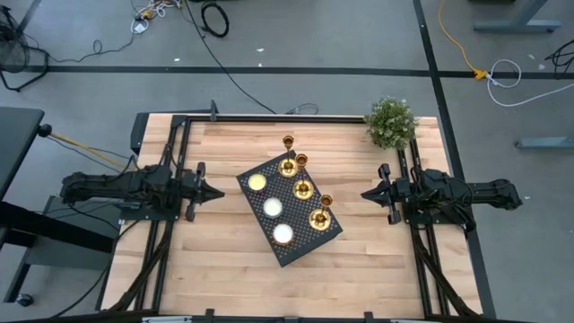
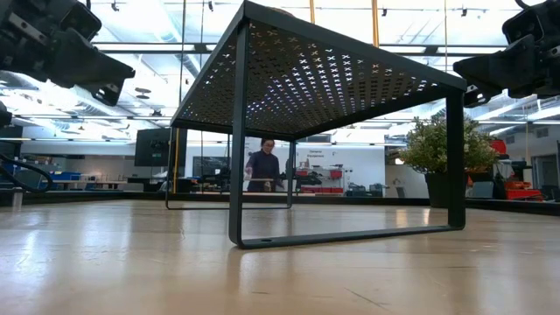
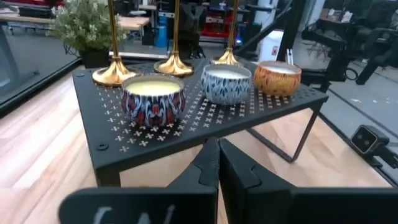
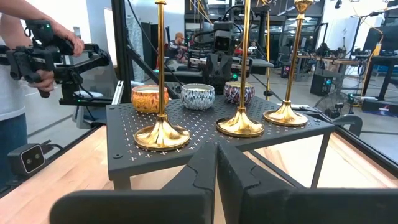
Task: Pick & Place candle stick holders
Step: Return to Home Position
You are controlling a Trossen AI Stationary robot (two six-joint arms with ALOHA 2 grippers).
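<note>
Three gold candle stick holders (image 1: 303, 189) stand upright on their round bases in a row along the right side of a black perforated metal stand (image 1: 305, 244) in the middle of the table. They also show in the right wrist view (image 4: 161, 135) and the left wrist view (image 3: 173, 64). My left gripper (image 1: 215, 192) is shut and empty to the left of the stand, above the table, pointing at it (image 3: 217, 163). My right gripper (image 1: 366, 194) is shut and empty to the right of the stand, pointing at it (image 4: 216, 165).
Three round candle tins (image 1: 273, 207) sit in a row on the stand's left side, next to the holders. A small potted plant (image 1: 392, 121) stands at the table's far right corner. A person (image 4: 18, 74) stands beyond the table's far side.
</note>
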